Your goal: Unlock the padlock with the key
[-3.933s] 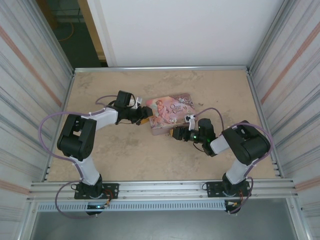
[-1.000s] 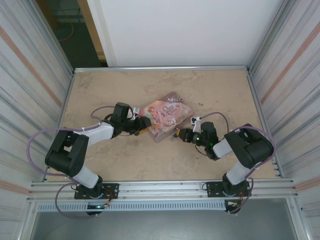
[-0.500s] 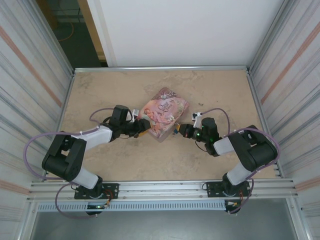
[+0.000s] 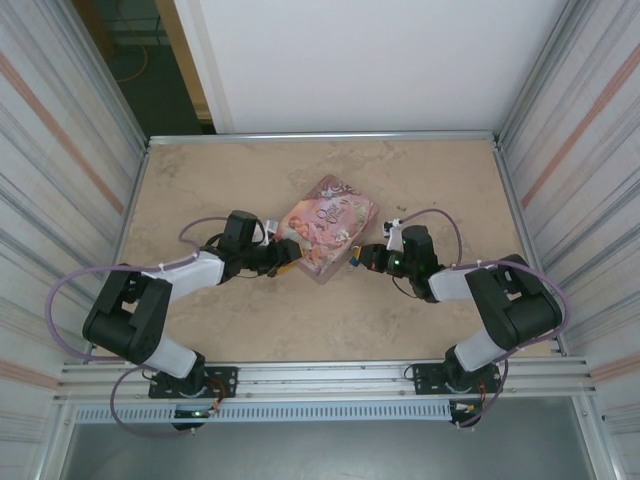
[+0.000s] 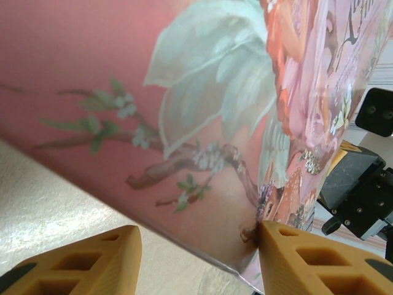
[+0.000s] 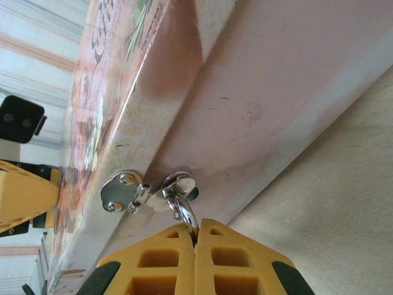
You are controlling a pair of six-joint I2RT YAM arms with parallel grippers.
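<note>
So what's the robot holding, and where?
The right jaws pinch the padlock by its silvery shackle, hooked through the tin's hasp. Left jaws sit at the tin's edge; grip unclear.

My left pincer (image 5: pixel 196 243) ends in two orange-yellow fingers (image 5: pixel 92 261) moulded with squarish hollows. My right pincer (image 6: pixel 195 236) has the same, with dark grey at the outer corners, behind it a black block (image 5: pixel 356 200) dotted with small screws. My left arm (image 4: pixel 195 270) and right arm (image 4: pixel 455 285) wear white shells between chunky black joints. A lilac cable (image 4: pixel 75 280) loops along each. A green light (image 4: pixel 395 262) glows near my right wrist.
</note>
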